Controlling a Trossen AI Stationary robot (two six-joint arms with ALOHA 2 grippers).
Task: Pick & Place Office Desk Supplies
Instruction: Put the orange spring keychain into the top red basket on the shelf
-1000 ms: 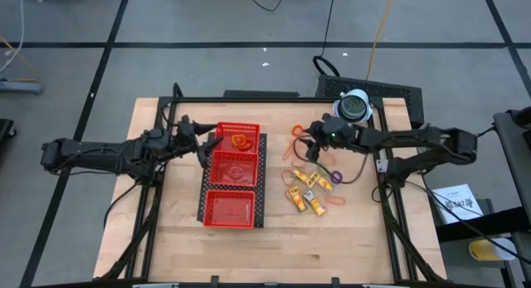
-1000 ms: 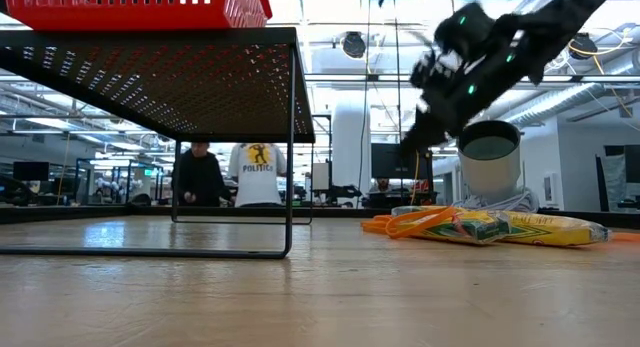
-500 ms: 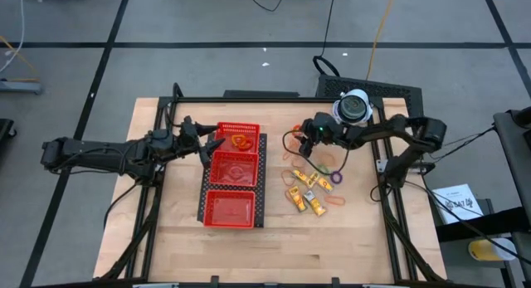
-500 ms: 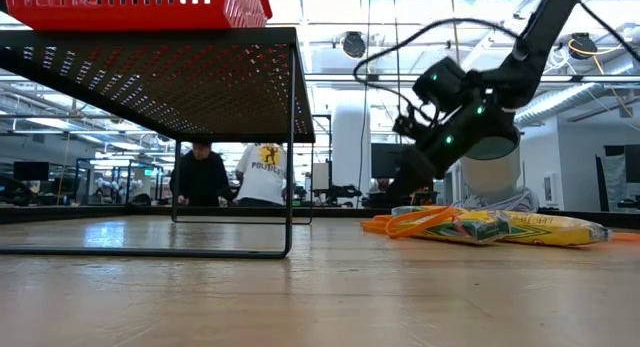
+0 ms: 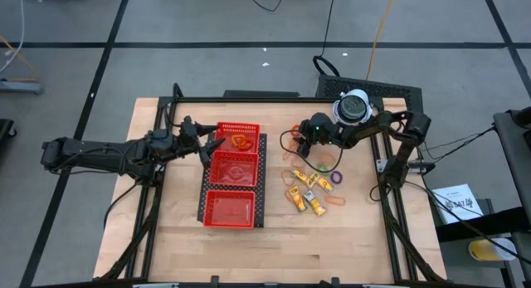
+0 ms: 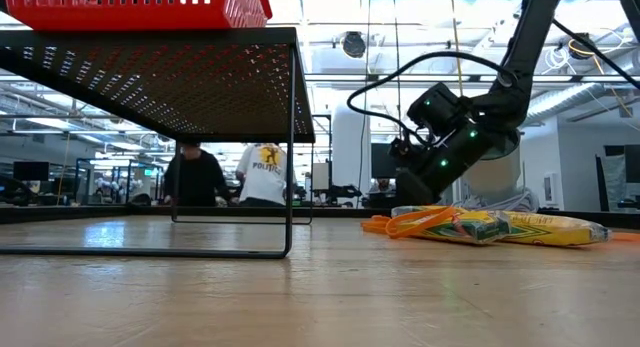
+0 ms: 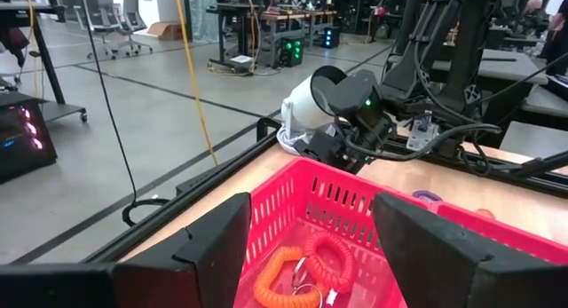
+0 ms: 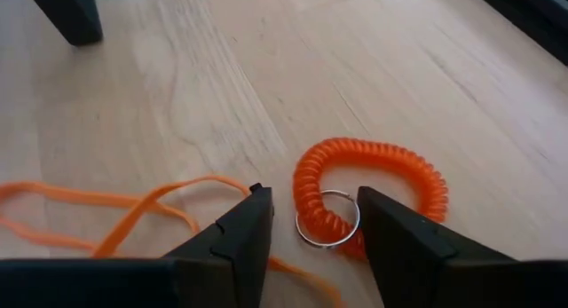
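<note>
Coil [image 8: 368,195], an orange loop with a metal ring [image 8: 327,217], lay flat on the wooden table [image 5: 357,230] near its far edge. The right gripper [image 8: 306,221] stood open astride the ring; the left gripper [image 7: 311,228] hung open over the tray [image 5: 212,173].

Supplies [image 5: 311,184] right of tray [image 5: 231,177], on table [image 5: 348,238]

Bright even overhead light, soft short shadows, glare from ceiling lamps in low view, near tabletop blurred there, wrist views sharp.
</note>
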